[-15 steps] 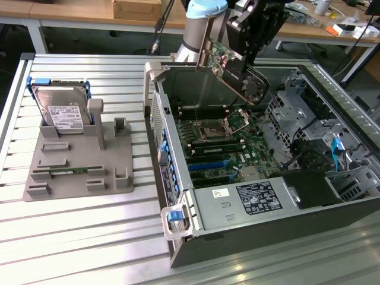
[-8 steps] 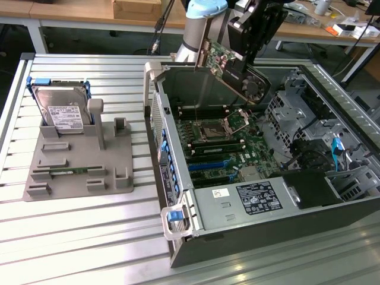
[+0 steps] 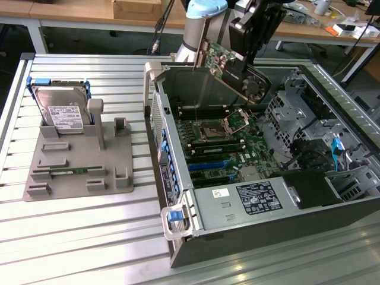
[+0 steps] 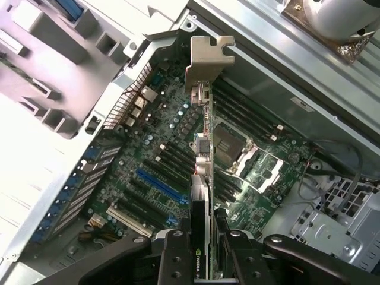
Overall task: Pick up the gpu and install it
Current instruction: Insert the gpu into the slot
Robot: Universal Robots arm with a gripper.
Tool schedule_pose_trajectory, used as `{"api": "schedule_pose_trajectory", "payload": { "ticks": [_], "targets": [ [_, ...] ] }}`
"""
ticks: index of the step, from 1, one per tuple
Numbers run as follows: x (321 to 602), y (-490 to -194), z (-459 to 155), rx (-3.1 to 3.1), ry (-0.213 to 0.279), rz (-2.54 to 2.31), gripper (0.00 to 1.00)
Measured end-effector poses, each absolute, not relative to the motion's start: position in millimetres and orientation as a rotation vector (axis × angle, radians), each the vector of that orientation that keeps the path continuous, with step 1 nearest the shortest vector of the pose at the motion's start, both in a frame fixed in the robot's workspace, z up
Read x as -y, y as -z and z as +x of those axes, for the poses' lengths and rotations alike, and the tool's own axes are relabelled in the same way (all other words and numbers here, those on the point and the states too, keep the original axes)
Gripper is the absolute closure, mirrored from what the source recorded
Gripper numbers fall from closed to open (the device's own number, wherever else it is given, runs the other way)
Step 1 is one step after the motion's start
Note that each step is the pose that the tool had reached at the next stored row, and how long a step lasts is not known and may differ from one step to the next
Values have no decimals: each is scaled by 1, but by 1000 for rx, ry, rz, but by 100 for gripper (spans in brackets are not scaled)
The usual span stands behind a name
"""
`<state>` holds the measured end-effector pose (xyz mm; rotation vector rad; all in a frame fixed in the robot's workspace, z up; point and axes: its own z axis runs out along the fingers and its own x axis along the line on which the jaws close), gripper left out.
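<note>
Jaws around gpu [image 3: 227, 66], clear above motherboard [image 3: 237, 148]

gpu [image 3: 228, 65] of green circuit board and dull silver metal, ribbed shiny aluminium table [image 3: 89, 237], matt grey plastic fixture [image 3: 77, 172]

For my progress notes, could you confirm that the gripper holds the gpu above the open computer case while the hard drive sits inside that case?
Not quite: the hard drive stands in the grey holder outside the computer case, as the exterior view shows. The gripper does hold the gpu above that open case.
</note>
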<state>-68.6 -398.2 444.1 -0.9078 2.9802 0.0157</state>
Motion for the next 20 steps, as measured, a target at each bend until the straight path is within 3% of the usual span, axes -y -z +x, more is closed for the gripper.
{"api": "schedule_pose_trajectory", "payload": {
  "ticks": [20],
  "targets": [
    [398,-444,-69,-2915,-18,-1100,74]
  ]
}}
